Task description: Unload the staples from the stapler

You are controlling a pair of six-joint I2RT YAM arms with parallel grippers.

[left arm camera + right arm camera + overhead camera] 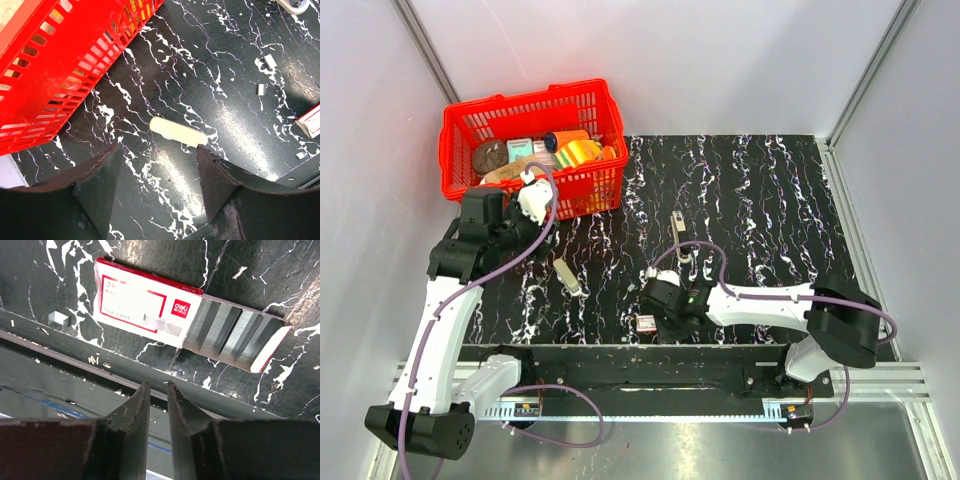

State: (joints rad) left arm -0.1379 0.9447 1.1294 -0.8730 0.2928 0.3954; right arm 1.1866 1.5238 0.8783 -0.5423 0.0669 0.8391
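The stapler (567,275), a slim pale beige piece, lies flat on the black marbled mat. In the left wrist view the stapler (177,131) lies just beyond my left gripper (159,150), whose jaws are wide open and empty above the mat. In the top view the left gripper (532,238) hovers beside the red basket. Three short staple strips (260,89) lie loose on the mat. My right gripper (157,385) has its jaws almost together with nothing seen between them, over the mat's near edge. The right gripper (660,305) sits next to the staple box.
A white and red staple box (150,305) lies slid open with rows of staples showing; it also shows in the top view (646,322). A red basket (535,150) of assorted items stands at the back left. A slim pale piece (679,225) lies mid-mat.
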